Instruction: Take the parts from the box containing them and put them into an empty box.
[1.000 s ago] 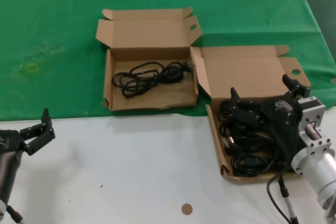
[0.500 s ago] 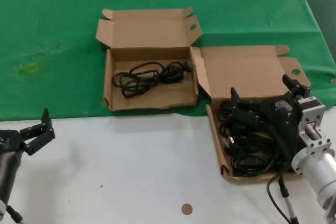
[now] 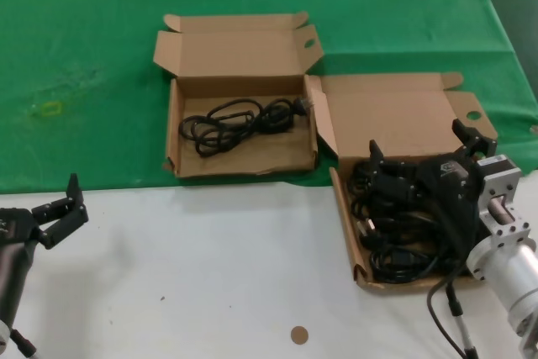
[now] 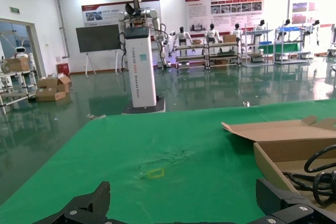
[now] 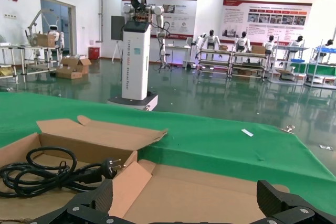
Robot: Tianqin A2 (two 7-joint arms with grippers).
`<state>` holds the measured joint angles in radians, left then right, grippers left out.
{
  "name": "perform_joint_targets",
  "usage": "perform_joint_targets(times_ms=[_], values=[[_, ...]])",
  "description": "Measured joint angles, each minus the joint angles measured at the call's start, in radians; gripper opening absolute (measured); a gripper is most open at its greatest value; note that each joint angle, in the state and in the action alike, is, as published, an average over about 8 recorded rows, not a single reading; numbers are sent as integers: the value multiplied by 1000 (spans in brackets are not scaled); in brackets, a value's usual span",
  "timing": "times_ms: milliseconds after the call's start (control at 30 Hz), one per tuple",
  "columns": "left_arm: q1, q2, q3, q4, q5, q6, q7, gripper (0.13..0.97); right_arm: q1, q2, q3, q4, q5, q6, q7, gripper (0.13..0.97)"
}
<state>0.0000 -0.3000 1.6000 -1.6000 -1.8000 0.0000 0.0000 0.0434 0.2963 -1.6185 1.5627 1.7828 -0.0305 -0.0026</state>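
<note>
right claw (image 3: 420,153) is spread wide above the source box (image 3: 403,111), low over the heap of cables (image 3: 395,233), holding nothing. the heap lies beneath the palm and behind the fingertips; contact cannot be confirmed. one coiled cable (image 3: 239,119) already lies in the receiving box (image 3: 231,60), which sits well to the claw's left and farther back on the green cloth (image 3: 84,56). judgement: transfer is partly done; several cables remain. left claw (image 3: 59,208) is parked open and empty, far left over the white worktop (image 3: 210,275).
</note>
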Motion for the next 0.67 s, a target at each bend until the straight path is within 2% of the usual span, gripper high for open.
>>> perform_joint_targets(times_ms=[667], values=[[0, 0, 0, 0, 0, 0, 0, 966, 0, 0, 0, 0, 0, 0, 0, 966]])
